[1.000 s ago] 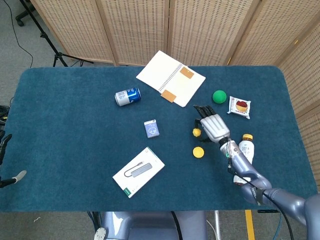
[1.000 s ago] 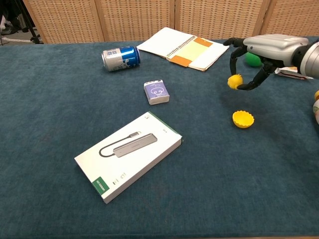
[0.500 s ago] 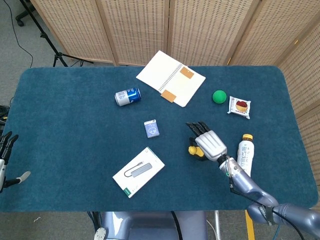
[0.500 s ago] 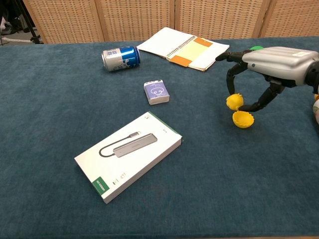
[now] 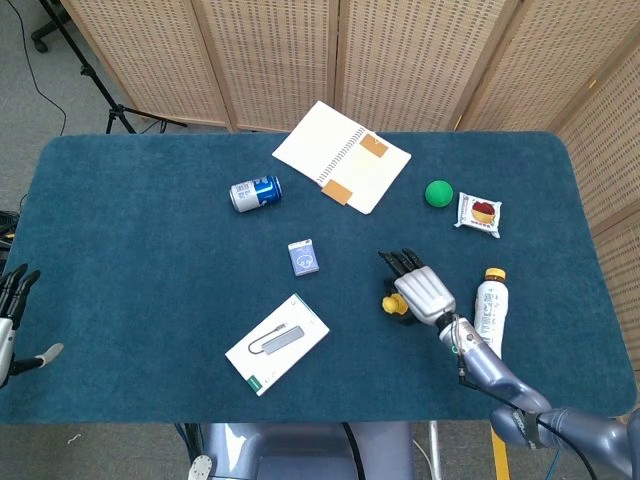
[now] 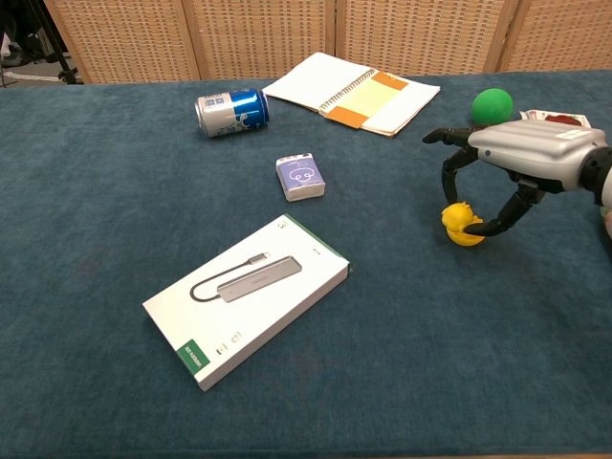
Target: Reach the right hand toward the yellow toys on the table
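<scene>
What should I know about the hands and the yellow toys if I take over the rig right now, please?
Right hand: arched over the yellow toys, thumb and finger holding one just over the other.
Left hand: over the table's left edge, holding nothing, fingers apart.
Yellow toys: one on the blue table, near its right side, the other held just over it, just left of the white bottle.
Done: the reach has arrived.
Left: nothing of the reach.
</scene>
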Tool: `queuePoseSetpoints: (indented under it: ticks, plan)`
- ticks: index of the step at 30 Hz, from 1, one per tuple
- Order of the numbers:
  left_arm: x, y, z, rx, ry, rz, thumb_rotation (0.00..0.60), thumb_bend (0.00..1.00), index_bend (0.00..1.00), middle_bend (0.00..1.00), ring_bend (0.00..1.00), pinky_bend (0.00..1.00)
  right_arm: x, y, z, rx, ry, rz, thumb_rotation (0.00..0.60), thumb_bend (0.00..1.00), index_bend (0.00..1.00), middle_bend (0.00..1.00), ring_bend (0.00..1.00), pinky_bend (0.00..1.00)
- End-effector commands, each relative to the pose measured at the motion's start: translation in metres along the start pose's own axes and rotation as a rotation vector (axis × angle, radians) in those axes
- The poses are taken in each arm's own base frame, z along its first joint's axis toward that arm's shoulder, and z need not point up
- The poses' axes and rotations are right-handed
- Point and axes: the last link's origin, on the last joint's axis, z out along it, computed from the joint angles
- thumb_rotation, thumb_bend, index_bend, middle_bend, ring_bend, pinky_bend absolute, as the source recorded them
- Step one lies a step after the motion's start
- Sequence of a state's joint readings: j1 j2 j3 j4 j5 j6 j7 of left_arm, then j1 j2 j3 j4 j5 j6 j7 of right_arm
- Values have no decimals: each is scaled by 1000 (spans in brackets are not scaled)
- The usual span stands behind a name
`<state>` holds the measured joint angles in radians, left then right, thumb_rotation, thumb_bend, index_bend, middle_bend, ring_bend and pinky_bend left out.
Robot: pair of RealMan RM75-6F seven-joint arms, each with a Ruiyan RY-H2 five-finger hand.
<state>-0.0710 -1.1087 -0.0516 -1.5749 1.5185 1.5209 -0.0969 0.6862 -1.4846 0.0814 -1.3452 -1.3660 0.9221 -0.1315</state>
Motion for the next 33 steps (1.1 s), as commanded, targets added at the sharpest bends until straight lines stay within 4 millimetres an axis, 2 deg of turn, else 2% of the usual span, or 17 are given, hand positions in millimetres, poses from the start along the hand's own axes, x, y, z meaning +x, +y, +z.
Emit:
queuePoseSetpoints:
  ticks: [1,9,17,24,28,31,32,33]
  plan:
    - [0,0,0,-1,0,1,600,0,0,0,0,0,-2,1,1,-5,-4,1,600,415,535,0,0,0]
    - [1,0,0,0,2,-1,600,0,0,0,0,0,-4,3,1,-8,-22,-21,600,440,526,0,0,0]
    - [1,0,-1,-4,4,-2,600,0,0,0,0,0,-3,5,-1,-12,-39,-64,600,440,353,0,0,0]
    - [2,0,-3,-8,8,-6,600,0,0,0,0,0,3,6,-6,-22,-26,-72,600,440,311,0,0,0]
    - [3,0,-4,-12,10,-10,600,0,0,0,0,0,18,2,-17,-9,16,-60,600,440,307,0,0,0]
    - [4,1,-5,-15,12,-12,600,0,0,0,0,0,39,1,-35,-2,88,-65,600,440,290,0,0,0]
    - [5,0,-5,-16,12,-14,600,0,0,0,0,0,44,1,-40,-3,105,-66,600,431,275,0,0,0]
    - [5,0,-6,-17,13,-16,600,0,0,0,0,0,54,4,-51,-14,149,-65,600,370,238,0,0,0]
